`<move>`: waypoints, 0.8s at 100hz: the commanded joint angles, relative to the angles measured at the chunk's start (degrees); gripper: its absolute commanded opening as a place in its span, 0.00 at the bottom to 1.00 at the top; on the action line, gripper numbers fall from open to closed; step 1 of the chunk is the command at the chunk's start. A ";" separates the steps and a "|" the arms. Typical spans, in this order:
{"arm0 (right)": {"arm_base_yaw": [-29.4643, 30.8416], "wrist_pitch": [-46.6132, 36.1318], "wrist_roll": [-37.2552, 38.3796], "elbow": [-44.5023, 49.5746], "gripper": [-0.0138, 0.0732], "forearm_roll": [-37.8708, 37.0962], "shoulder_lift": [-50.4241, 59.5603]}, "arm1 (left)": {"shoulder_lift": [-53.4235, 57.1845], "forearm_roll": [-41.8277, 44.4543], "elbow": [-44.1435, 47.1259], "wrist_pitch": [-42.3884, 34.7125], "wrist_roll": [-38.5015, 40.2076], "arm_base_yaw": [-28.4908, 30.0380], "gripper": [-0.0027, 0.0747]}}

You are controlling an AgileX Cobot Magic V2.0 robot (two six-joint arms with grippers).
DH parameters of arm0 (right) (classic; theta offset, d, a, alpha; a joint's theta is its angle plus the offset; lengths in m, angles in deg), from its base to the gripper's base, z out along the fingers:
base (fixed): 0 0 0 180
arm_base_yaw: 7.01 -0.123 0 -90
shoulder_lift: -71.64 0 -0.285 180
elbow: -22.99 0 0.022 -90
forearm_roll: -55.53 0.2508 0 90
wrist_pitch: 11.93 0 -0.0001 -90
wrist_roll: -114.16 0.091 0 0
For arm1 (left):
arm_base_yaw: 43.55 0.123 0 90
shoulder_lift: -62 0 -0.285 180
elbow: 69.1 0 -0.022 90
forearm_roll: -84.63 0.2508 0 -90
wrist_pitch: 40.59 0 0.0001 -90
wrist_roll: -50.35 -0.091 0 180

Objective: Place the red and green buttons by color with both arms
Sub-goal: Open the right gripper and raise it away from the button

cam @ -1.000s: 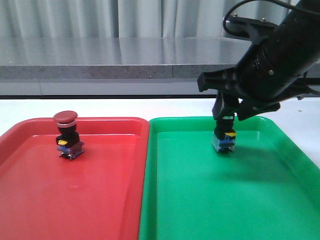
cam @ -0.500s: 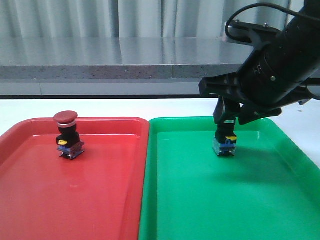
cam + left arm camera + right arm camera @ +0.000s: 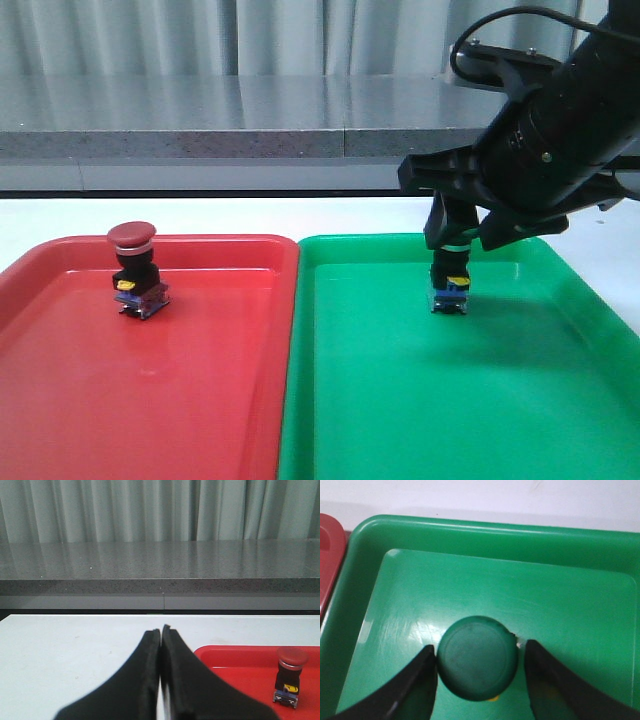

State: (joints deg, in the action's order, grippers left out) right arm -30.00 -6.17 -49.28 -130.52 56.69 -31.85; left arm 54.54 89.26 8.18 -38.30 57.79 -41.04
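The red button (image 3: 135,270) stands upright at the far left of the red tray (image 3: 150,400); it also shows in the left wrist view (image 3: 289,677). The green button (image 3: 450,285) stands on the green tray (image 3: 430,400) near its far edge, its cap hidden under my right gripper (image 3: 452,242). In the right wrist view the green cap (image 3: 477,657) sits between the fingers (image 3: 415,690): one touches it and the other stands a small gap off. My left gripper (image 3: 161,630) is shut and empty over the white table, left of the red tray (image 3: 240,660).
The two trays lie side by side on a white table (image 3: 250,215). A grey stone ledge (image 3: 200,120) and curtains run behind. The green tray's rim (image 3: 470,530) is just beyond the right gripper. The right arm's black body (image 3: 560,120) hangs over the green tray's far right corner.
The right gripper has come down a little with the green button, whose base now rests on the green tray. The red button has not moved.
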 commanded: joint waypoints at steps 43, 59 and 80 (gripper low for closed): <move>-0.09 -3.79 -0.06 -1.28 0.88 -0.50 2.89 | 1.79 -0.31 1.47 -4.67 -0.08 -0.24 0.01; 0.02 -4.38 -0.11 -3.73 0.88 -0.67 5.23 | 1.79 -0.31 1.47 -4.67 -0.08 -0.24 0.01; 0.29 -4.62 -0.22 -7.09 0.88 -3.23 11.28 | 1.79 -0.31 1.47 -4.67 -0.08 -0.24 0.01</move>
State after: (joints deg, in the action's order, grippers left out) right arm -30.00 -6.68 -49.28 -135.11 55.09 -25.63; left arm 54.54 89.26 8.18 -38.30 57.79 -41.04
